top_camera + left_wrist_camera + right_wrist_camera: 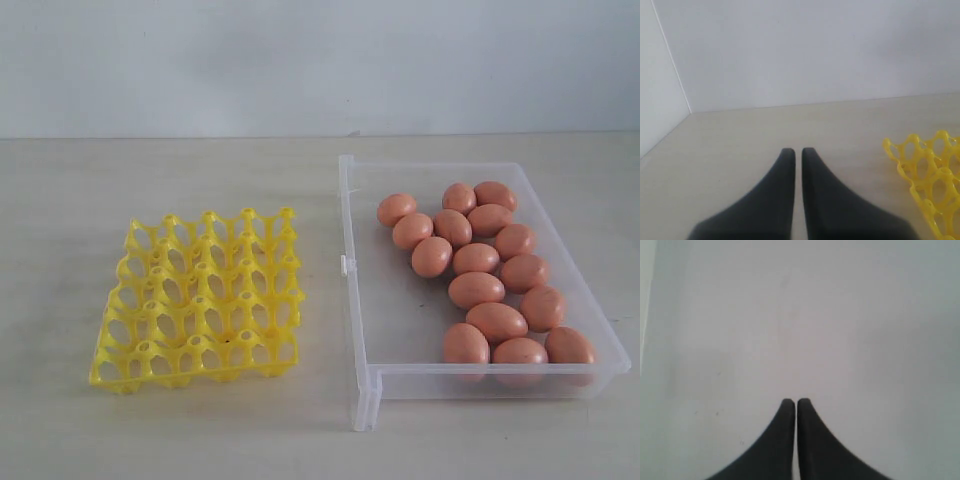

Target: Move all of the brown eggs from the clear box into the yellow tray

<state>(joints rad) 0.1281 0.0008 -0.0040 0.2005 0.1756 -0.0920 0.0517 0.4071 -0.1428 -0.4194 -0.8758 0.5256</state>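
Note:
Several brown eggs lie in the right half of the clear box, on the right side of the table. The yellow tray sits to the left of the box, and all its cups hold nothing. Neither arm shows in the exterior view. My left gripper is shut with nothing between its black fingers; it hangs over bare table with a corner of the yellow tray off to one side. My right gripper is shut too, holds nothing, and faces a plain pale surface.
A white wall runs along the back of the beige table. In the left wrist view a wall corner stands near the table's far end.

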